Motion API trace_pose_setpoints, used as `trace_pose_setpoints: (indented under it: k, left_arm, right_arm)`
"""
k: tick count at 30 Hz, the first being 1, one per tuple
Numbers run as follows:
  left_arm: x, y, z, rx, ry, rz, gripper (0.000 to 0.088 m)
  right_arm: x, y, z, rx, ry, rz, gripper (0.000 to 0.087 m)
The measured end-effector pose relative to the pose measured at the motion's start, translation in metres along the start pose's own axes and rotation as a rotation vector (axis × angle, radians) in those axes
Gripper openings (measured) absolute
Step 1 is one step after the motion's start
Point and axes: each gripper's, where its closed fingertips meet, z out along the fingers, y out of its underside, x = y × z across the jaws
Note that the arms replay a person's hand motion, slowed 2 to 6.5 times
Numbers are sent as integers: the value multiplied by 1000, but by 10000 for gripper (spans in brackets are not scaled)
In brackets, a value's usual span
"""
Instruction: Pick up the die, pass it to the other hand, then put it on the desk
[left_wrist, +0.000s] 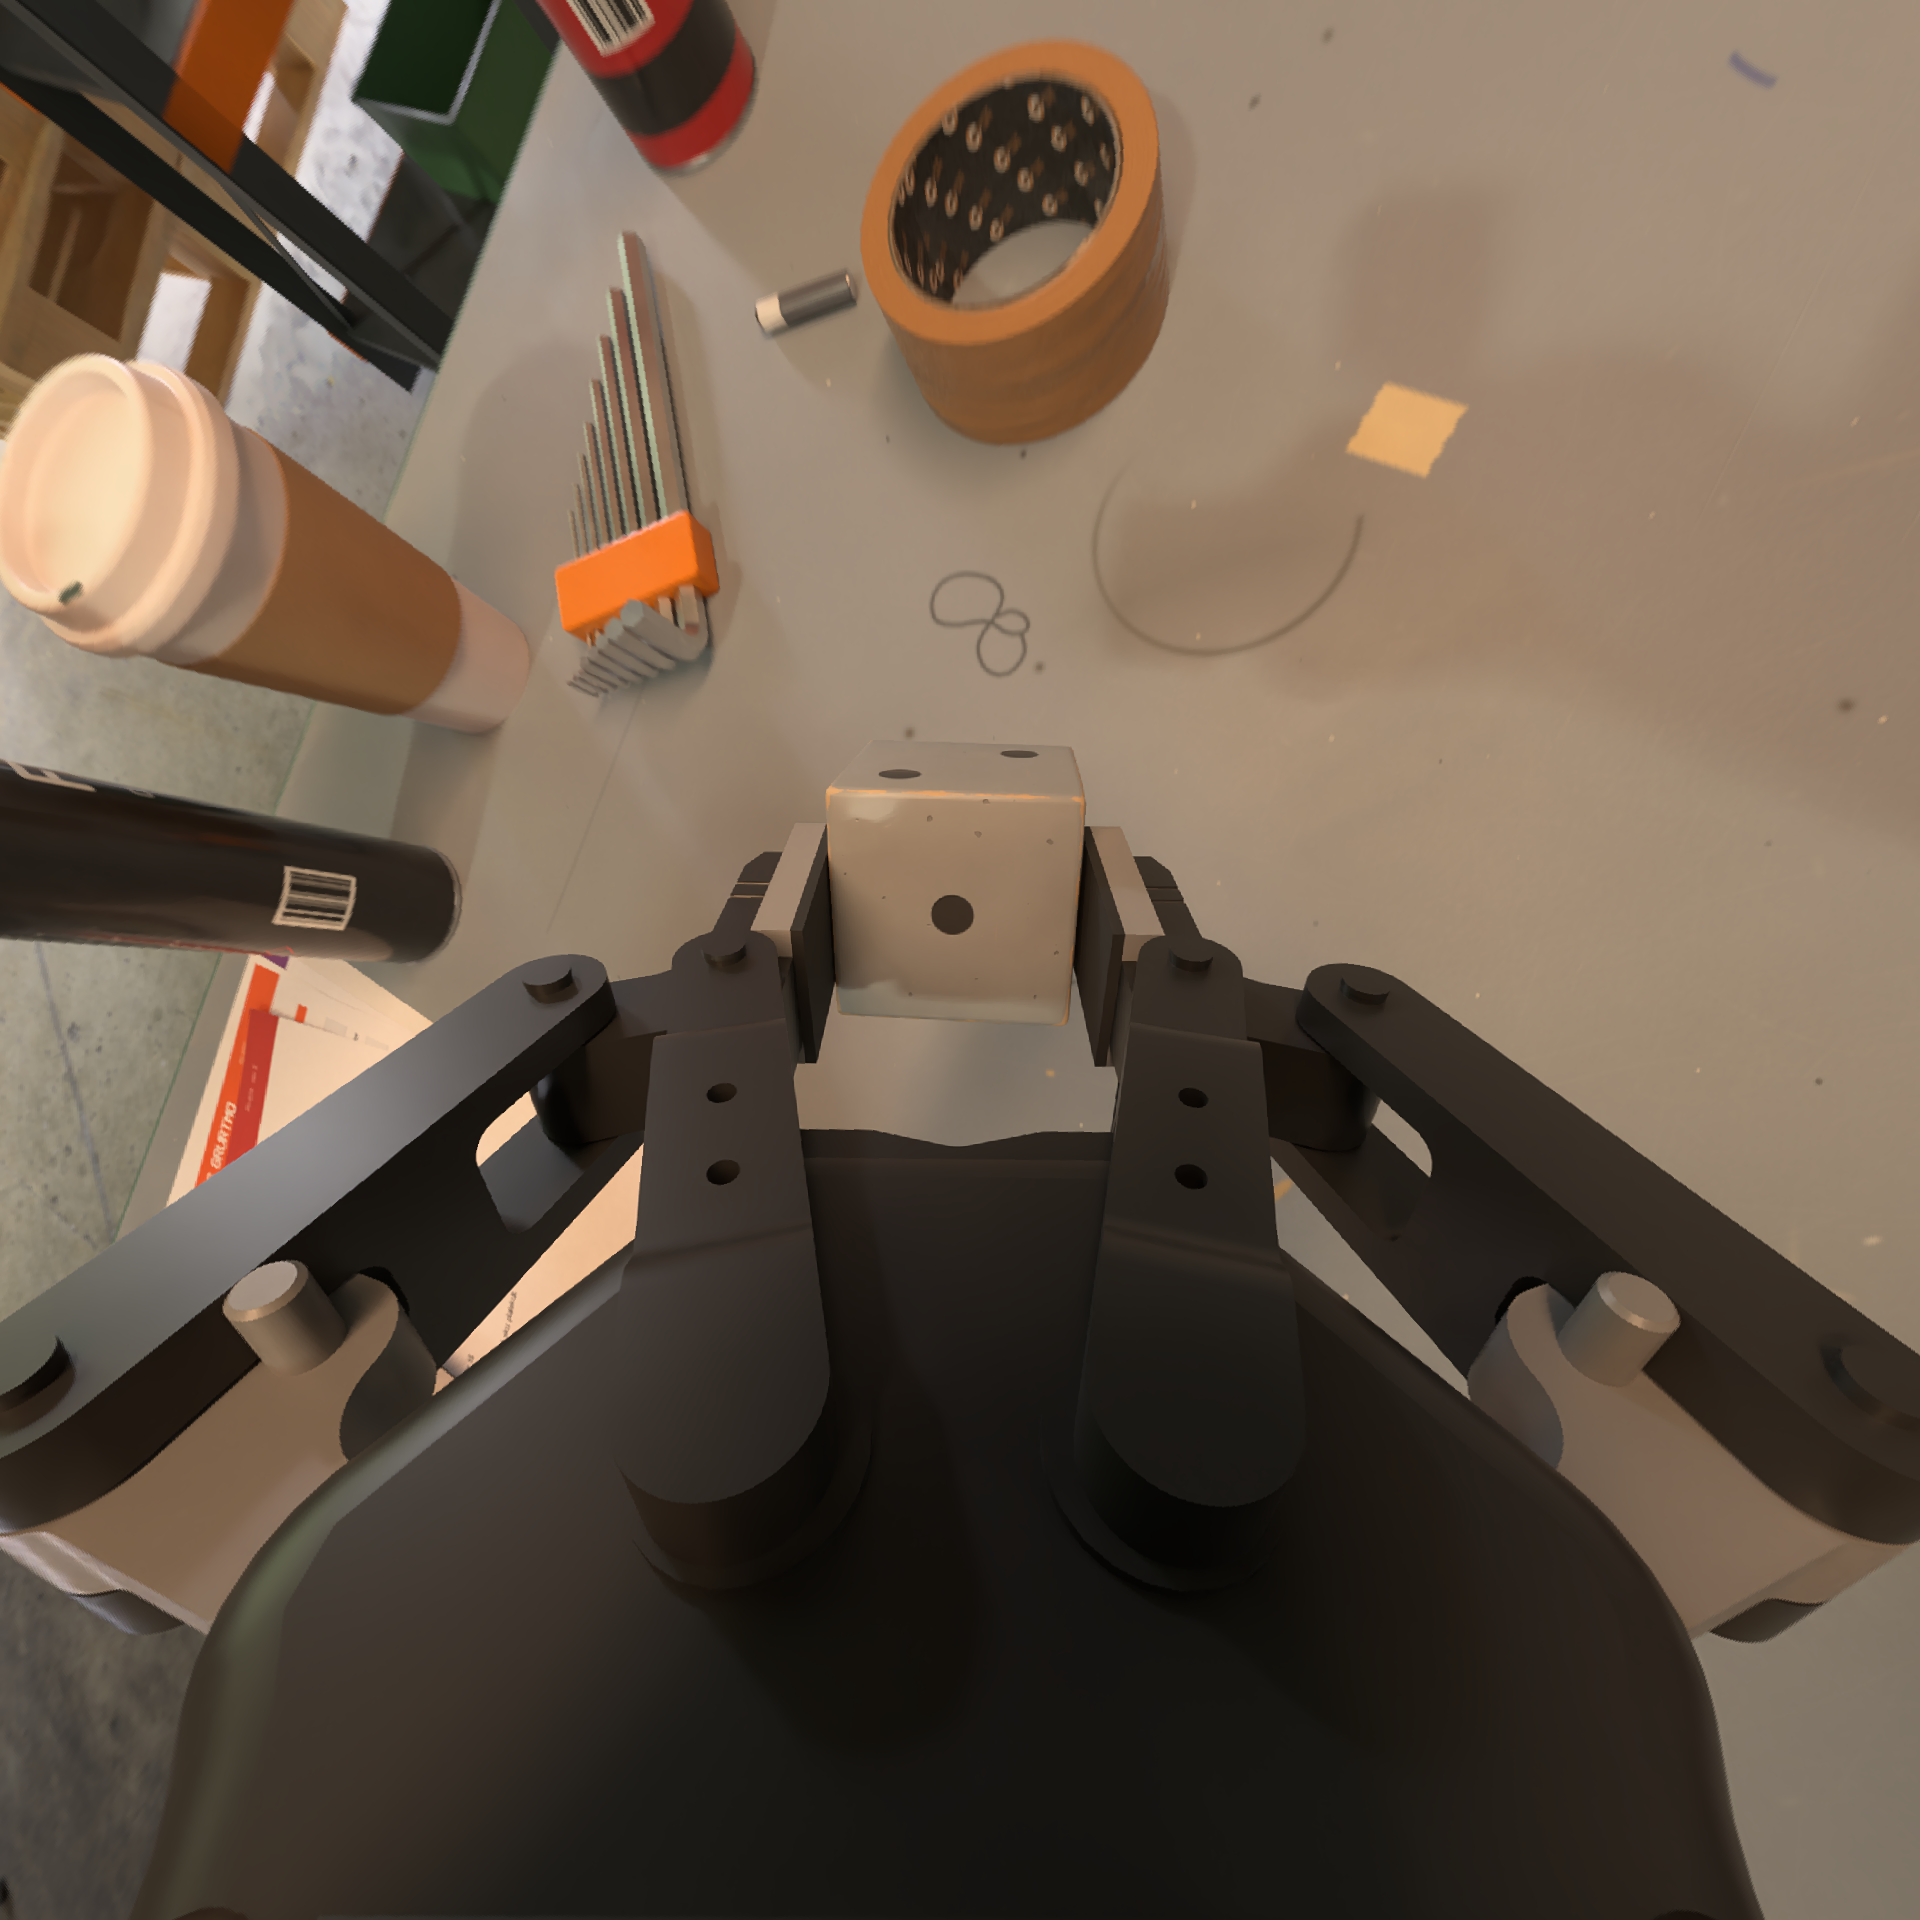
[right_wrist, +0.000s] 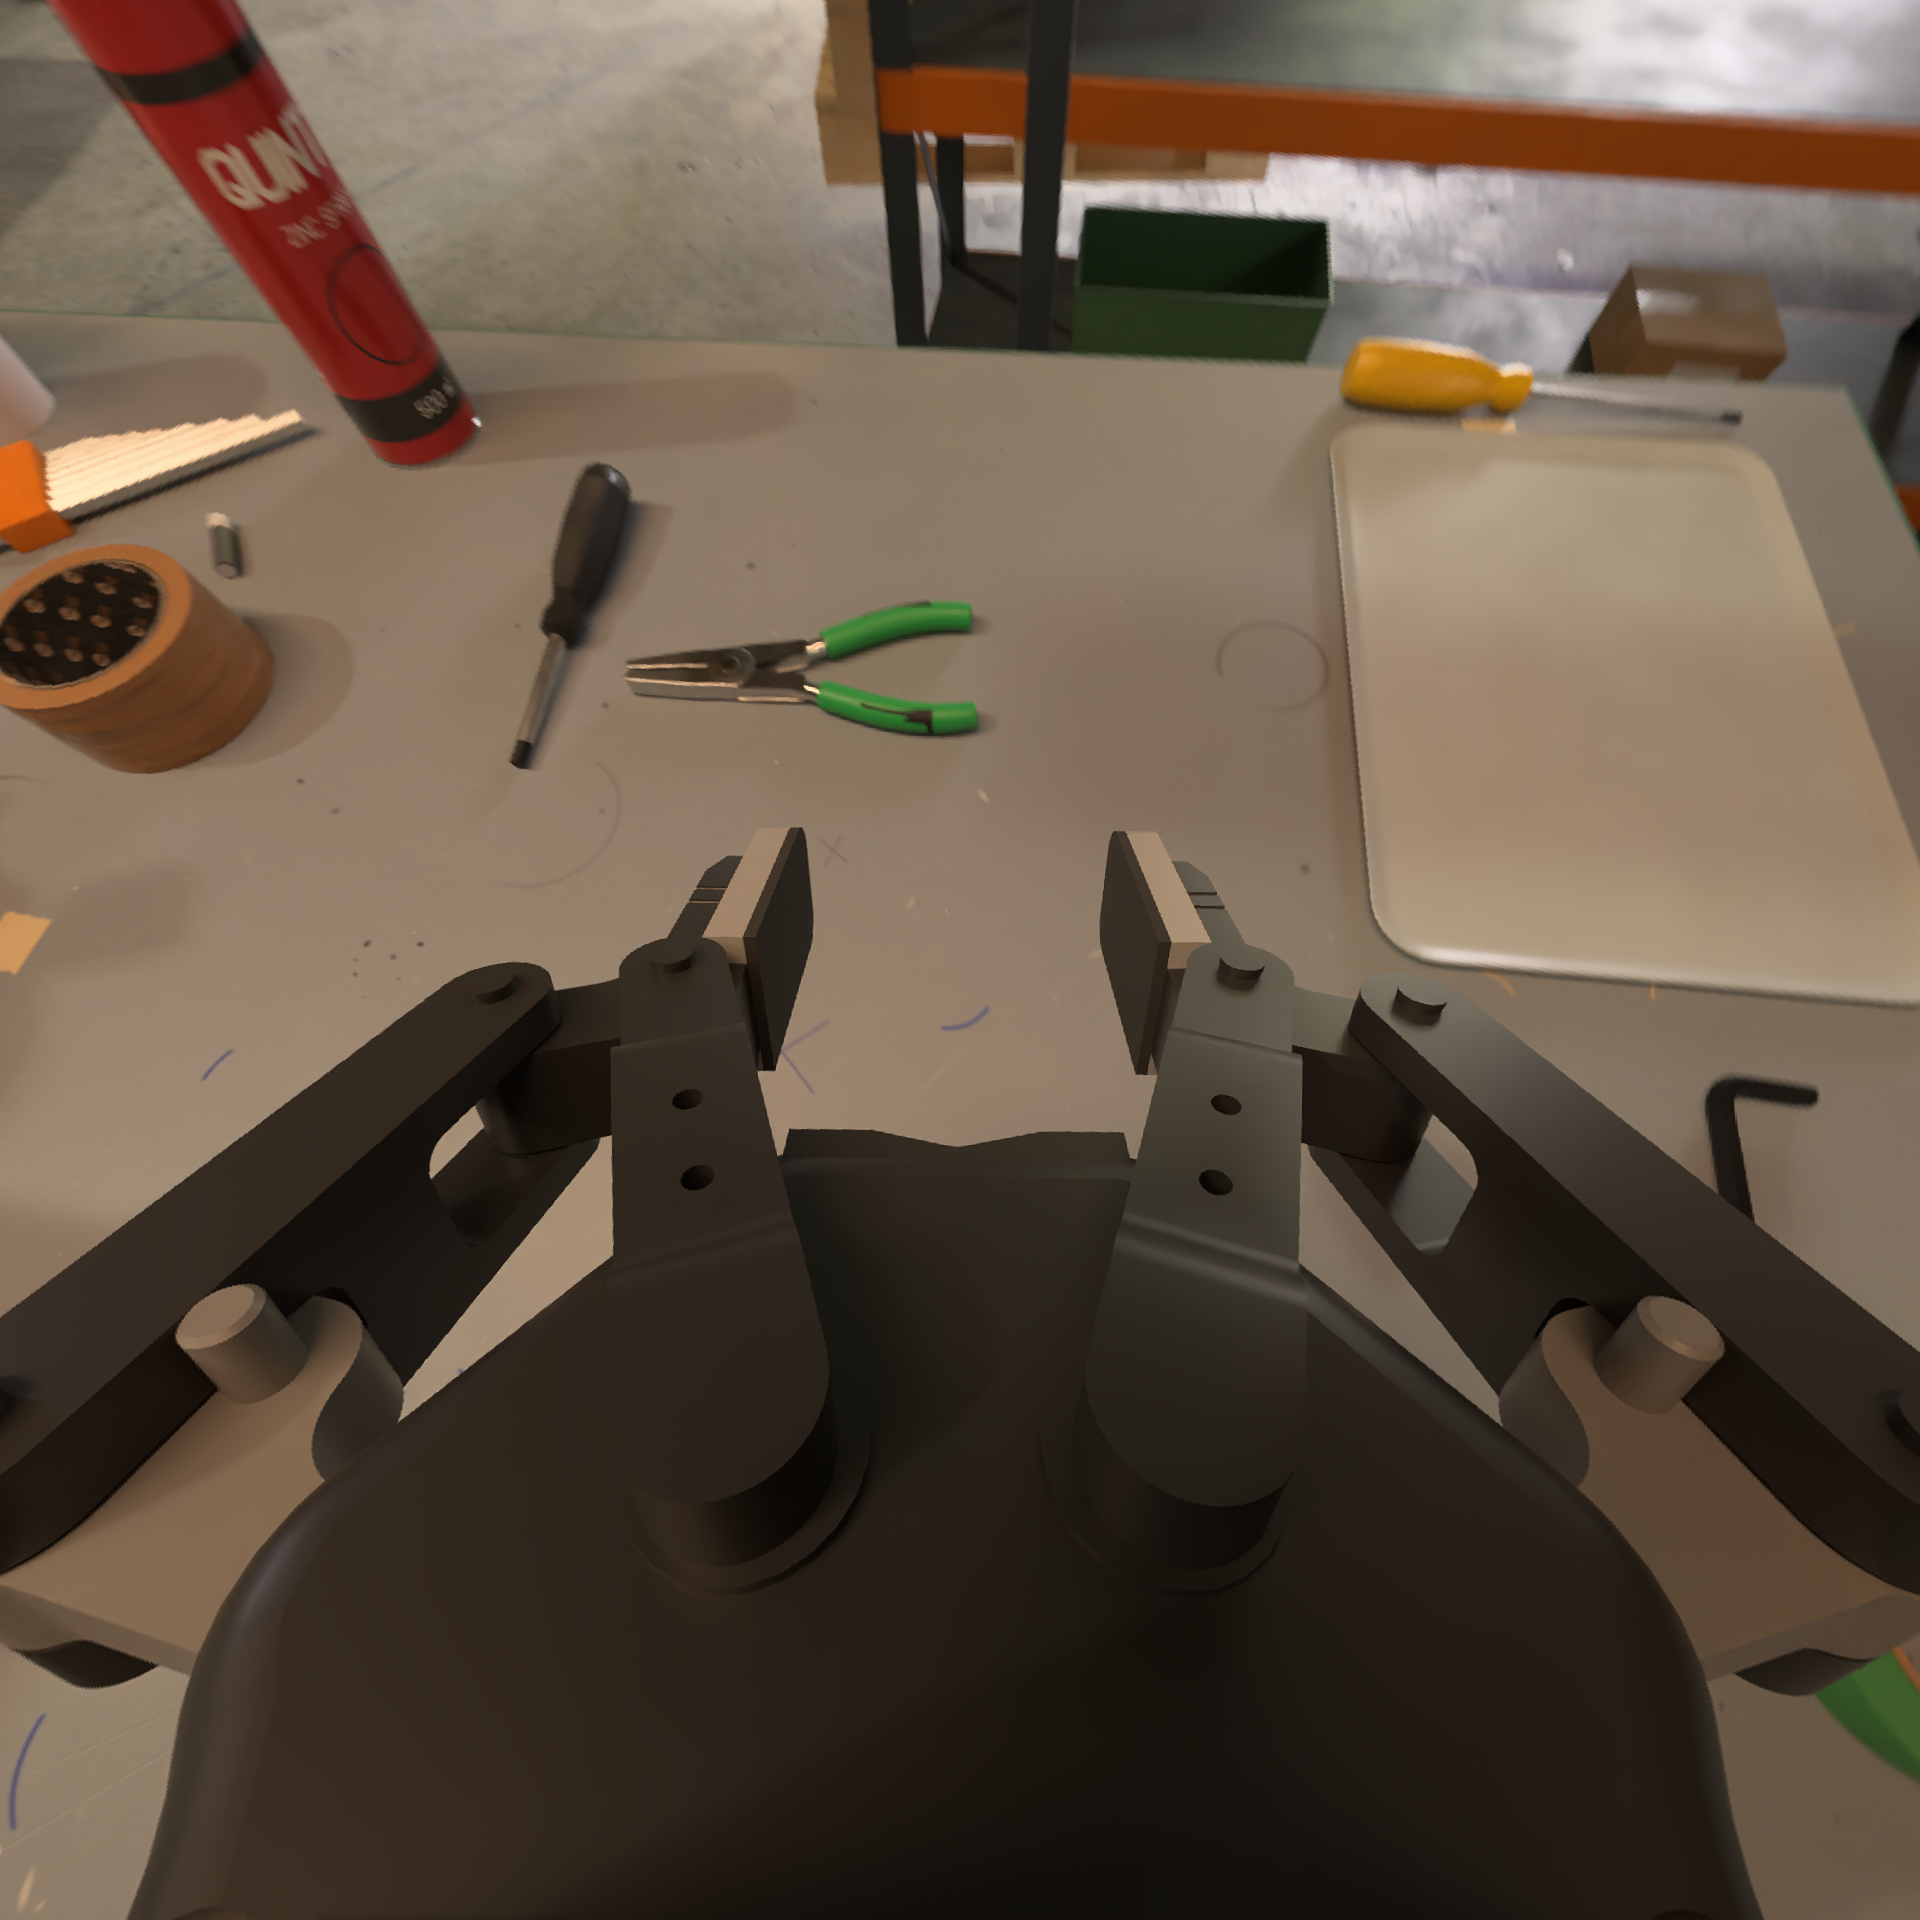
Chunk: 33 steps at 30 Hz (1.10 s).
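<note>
Die (left_wrist: 951, 883) pickup is looking done: the left gripper (left_wrist: 954, 914) is clamping the cube between its two pads, just this side of the orange tape roll (left_wrist: 1013, 239) and seemingly lifted off the grey desk (left_wrist: 1558, 727), though how high is hard to judge. Over to the right, the right gripper (right_wrist: 956, 935) is hanging with its fingers spread and nothing between them, so the handover and the set-down are both remaining. It is showing as an off-white, rounded-edge cube, one black dot facing the camera and two on top.
</note>
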Motion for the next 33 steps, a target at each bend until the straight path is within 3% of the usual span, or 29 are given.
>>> trace_pose_setpoints:
  k: [12,33]
  left_arm:
    - [10,-47,-17,174,12,-20,394]
    - [65,-126,-18,383,242,-74,394]
  right_arm:
    - [-66,-45,-17,227,-151,-214,540]
    - [-219,-78,-42,625,-499,-507,648]
